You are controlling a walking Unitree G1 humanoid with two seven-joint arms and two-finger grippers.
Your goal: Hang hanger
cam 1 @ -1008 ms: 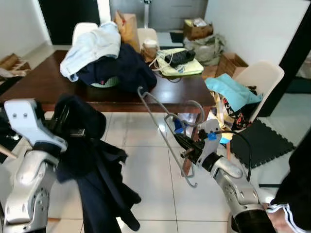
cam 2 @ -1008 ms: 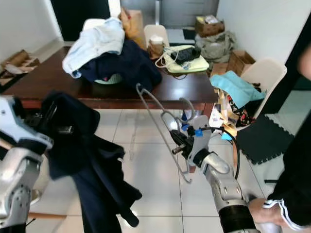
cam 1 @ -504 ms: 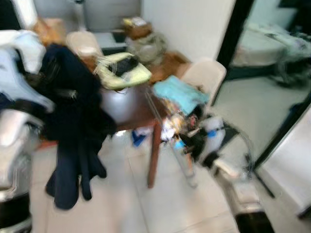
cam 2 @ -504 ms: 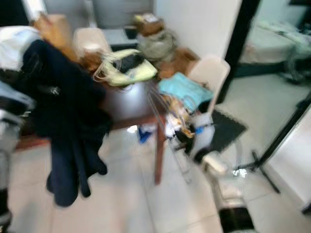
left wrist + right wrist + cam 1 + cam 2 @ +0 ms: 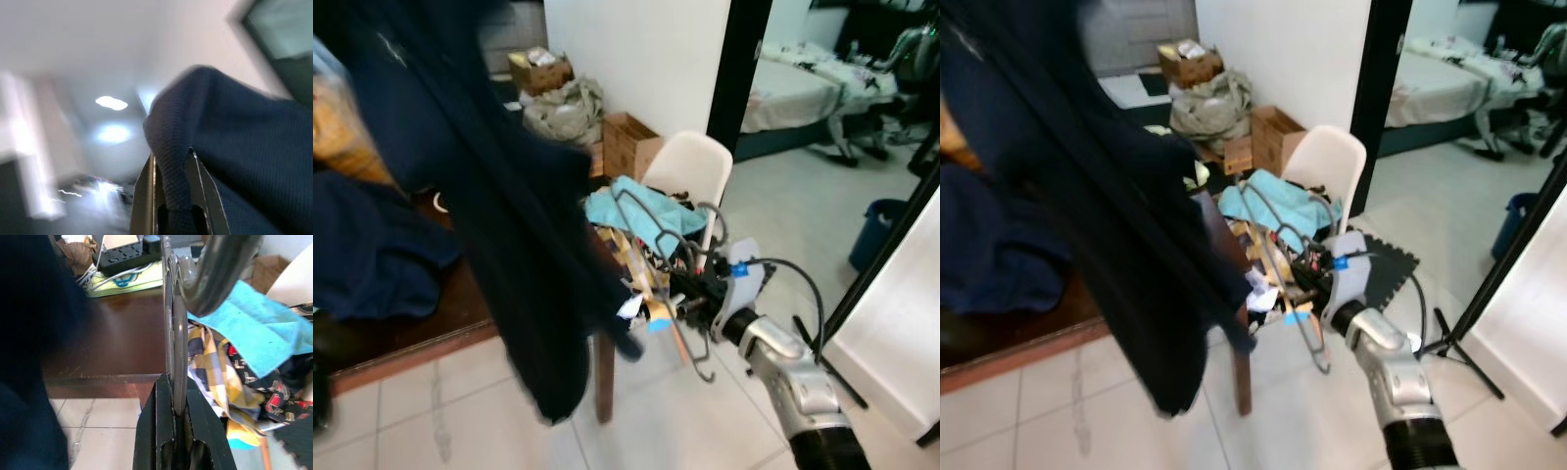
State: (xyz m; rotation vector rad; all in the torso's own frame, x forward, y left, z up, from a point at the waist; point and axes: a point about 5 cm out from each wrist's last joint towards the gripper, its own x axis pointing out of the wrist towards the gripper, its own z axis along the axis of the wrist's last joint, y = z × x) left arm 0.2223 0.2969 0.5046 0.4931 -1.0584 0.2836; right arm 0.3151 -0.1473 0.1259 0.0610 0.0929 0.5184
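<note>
Carrying stage. The right tool (image 5: pixel 690 294), centre right of the head view, is clamped on the grey wire hanger (image 5: pixel 656 235), which stands up and to the left of it, ahead of the white chair (image 5: pixel 690 171). The left tool (image 5: pixel 171 196) is closed on a fold of the dark blue garment (image 5: pixel 509 245) draped down the left half of the frame, over the edge of the table (image 5: pixel 421 328). No rail is visible, so hanging appears not yet done.
</note>
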